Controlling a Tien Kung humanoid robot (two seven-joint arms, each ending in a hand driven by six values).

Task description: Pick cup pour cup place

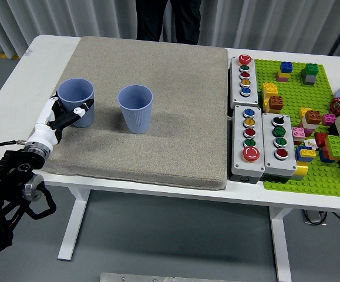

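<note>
Matt, seemingly plastic cups (135,108) on rough woven cloth mat (175,106).

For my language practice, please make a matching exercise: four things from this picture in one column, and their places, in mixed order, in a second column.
Things:
1. left cup
2. right cup
3. red round button
4. green plate

Places:
A. on the table's right end, carrying bricks
B. at the near end of a grey box
C. in the left hand
D. standing free on the mat

Pairs: 1-C, 2-D, 3-B, 4-A
</note>
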